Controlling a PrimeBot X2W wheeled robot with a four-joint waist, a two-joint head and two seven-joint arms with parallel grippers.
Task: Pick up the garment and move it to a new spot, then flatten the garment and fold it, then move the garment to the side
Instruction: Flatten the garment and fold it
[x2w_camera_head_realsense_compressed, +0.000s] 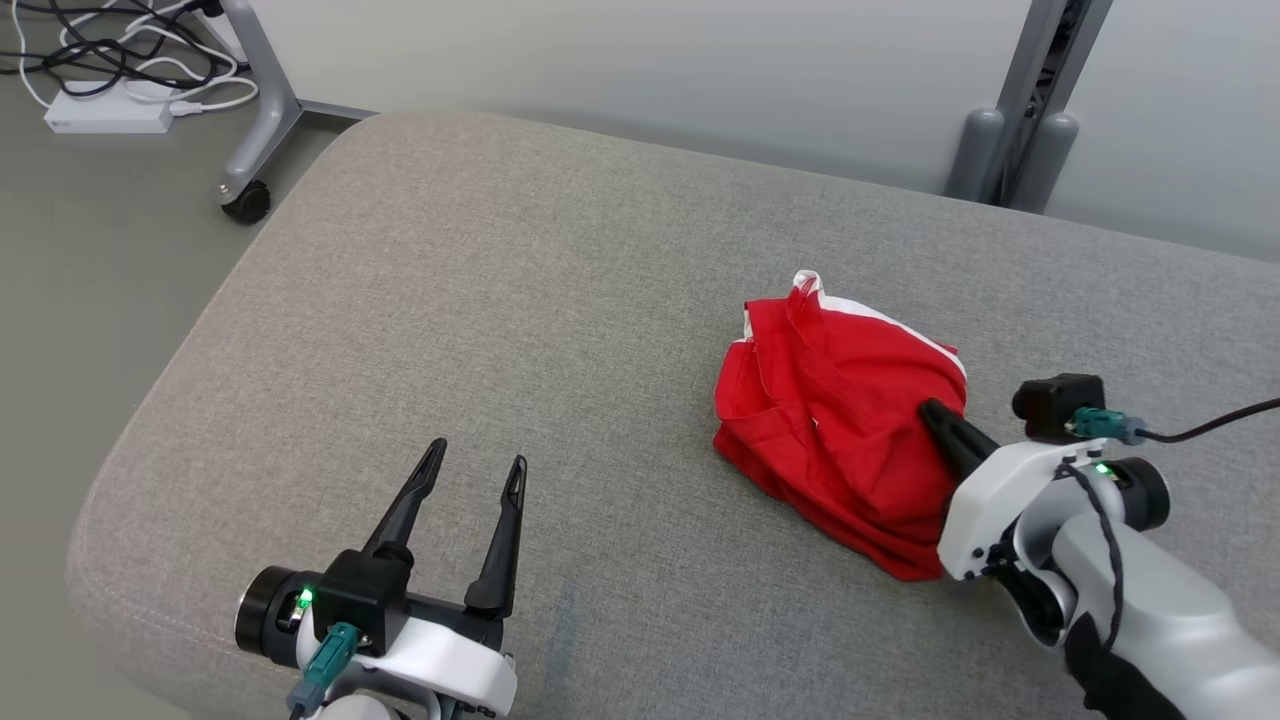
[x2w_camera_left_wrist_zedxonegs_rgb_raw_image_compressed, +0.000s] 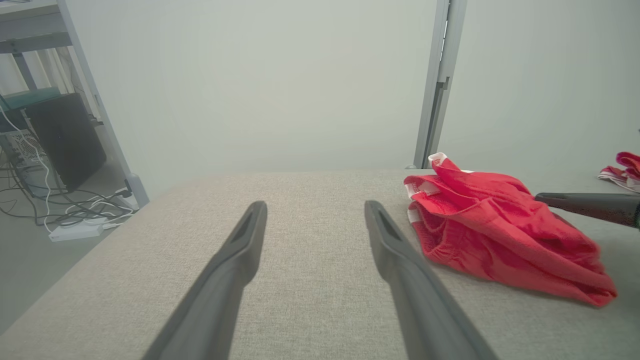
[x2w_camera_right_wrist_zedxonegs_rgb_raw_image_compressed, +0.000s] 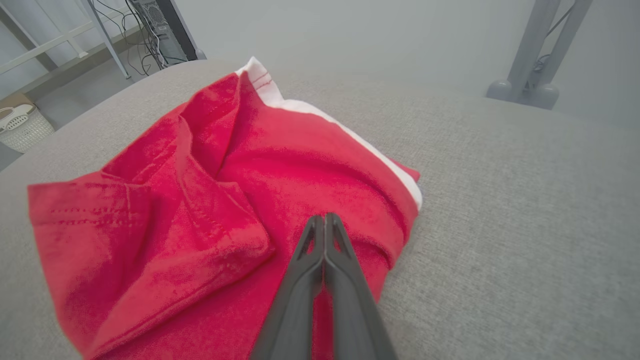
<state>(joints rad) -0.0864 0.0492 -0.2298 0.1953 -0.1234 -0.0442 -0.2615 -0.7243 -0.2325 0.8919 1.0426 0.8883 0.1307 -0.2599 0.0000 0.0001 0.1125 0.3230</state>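
A crumpled red garment with white trim lies on the right half of the grey cushioned surface. My right gripper comes at it from the lower right. In the right wrist view its two fingers are pressed together, tips on or just over the top of the red garment near its right edge, with no cloth between them. My left gripper stands open at the lower left, well to the left of the garment, nothing between its fingers. The left wrist view shows the left gripper open, with the garment off to its right.
A wheeled stand leg and a white power strip with cables are on the floor beyond the far left corner. A grey metal post rises behind the surface. Another red and white cloth lies far right.
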